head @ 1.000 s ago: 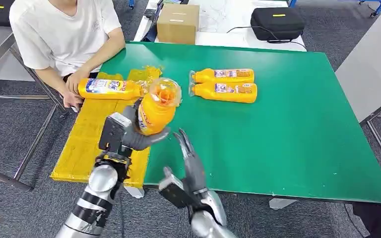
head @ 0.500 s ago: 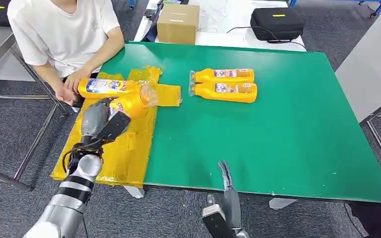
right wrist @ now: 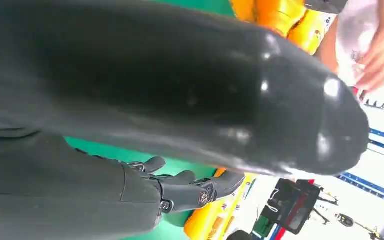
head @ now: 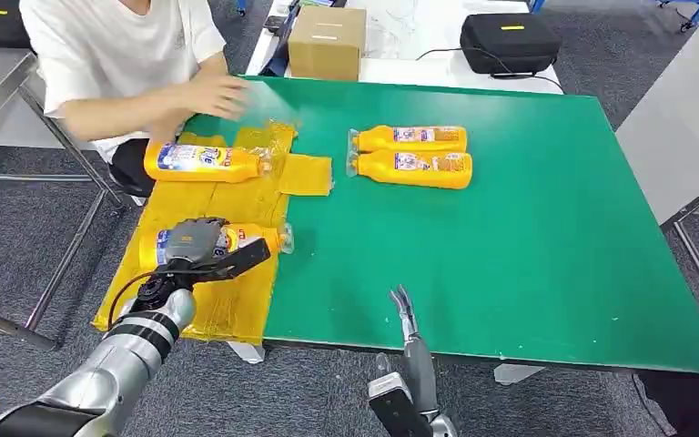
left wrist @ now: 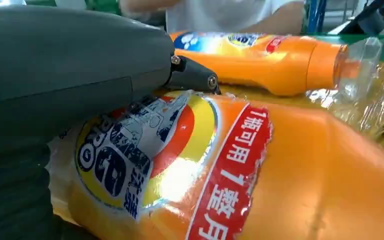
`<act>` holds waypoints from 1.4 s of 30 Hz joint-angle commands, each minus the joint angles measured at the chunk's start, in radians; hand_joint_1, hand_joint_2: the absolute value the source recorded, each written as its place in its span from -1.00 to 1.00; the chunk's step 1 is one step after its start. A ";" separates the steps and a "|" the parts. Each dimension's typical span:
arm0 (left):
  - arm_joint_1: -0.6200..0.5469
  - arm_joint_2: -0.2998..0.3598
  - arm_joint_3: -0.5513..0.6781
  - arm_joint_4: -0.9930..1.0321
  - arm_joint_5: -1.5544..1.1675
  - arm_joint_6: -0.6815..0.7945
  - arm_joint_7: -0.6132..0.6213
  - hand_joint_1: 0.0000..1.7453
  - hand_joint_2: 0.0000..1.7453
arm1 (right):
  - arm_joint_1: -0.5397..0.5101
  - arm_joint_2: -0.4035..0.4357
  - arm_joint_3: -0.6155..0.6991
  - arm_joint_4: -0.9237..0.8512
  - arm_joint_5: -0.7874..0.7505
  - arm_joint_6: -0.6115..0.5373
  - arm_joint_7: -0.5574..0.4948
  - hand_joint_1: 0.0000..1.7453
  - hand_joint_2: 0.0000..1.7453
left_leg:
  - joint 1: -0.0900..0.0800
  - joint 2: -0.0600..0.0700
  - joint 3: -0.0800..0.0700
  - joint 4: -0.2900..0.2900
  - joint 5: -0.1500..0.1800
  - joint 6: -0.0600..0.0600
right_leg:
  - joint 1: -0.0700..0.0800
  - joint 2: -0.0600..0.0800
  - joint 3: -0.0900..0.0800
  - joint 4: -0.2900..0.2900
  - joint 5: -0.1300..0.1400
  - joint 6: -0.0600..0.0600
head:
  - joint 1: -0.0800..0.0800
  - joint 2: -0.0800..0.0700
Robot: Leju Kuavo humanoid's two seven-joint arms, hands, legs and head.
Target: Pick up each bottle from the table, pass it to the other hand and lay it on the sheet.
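An orange bottle (head: 237, 240) lies on its side on the yellow sheet (head: 155, 278), and my left hand (head: 193, 244) grips its labelled body from above. In the left wrist view this bottle (left wrist: 290, 175) lies right against the left hand (left wrist: 70, 65). A second orange bottle (head: 205, 161) lies on the far part of the sheet, also seen behind the held one as the second bottle (left wrist: 280, 55). Two more bottles (head: 410, 139) (head: 411, 169) lie side by side on the green table (head: 528, 255). My right hand (head: 410, 350) stands at the table's front edge, fingers (right wrist: 200, 192) straight, holding nothing.
A person in a white shirt (head: 118, 55) sits at the table's far left corner, one hand (head: 223, 91) blurred above the sheet's far end. A cardboard box (head: 326, 41) and a black case (head: 510, 41) stand behind the table. A grey table (head: 683, 118) stands at the right.
My left hand brought the bottle down and nearer, from upright in the air to lying on the sheet. My right hand shifted sideways along the table's edge. The person's hand lifted off the far bottle.
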 commanded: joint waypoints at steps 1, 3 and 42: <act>-0.066 0.001 0.034 0.155 0.080 -0.122 -0.073 -0.80 1.00 | -0.029 -0.016 0.006 0.029 -0.030 0.001 -0.019 -1.00 -1.00 | 0.000 0.001 0.003 -0.001 -0.001 -0.001 | 0.000 0.001 0.003 -0.001 0.000 -0.001 | 0.000 0.000; -0.063 -0.003 0.045 0.154 0.094 -0.136 -0.082 -0.80 1.00 | -0.030 -0.016 0.005 0.032 -0.033 0.002 -0.023 -1.00 -1.00 | 0.000 0.001 0.004 -0.001 -0.001 -0.001 | 0.000 0.001 0.004 -0.001 -0.001 -0.001 | 0.000 0.000; 0.267 -0.120 0.000 -0.985 0.792 -0.031 -0.463 -1.00 1.00 | -0.036 -0.006 0.047 0.080 -0.029 -0.035 -0.037 -1.00 -1.00 | 0.001 -0.003 0.004 -0.001 -0.001 -0.001 | 0.001 -0.002 0.004 -0.001 -0.001 -0.001 | 0.000 0.000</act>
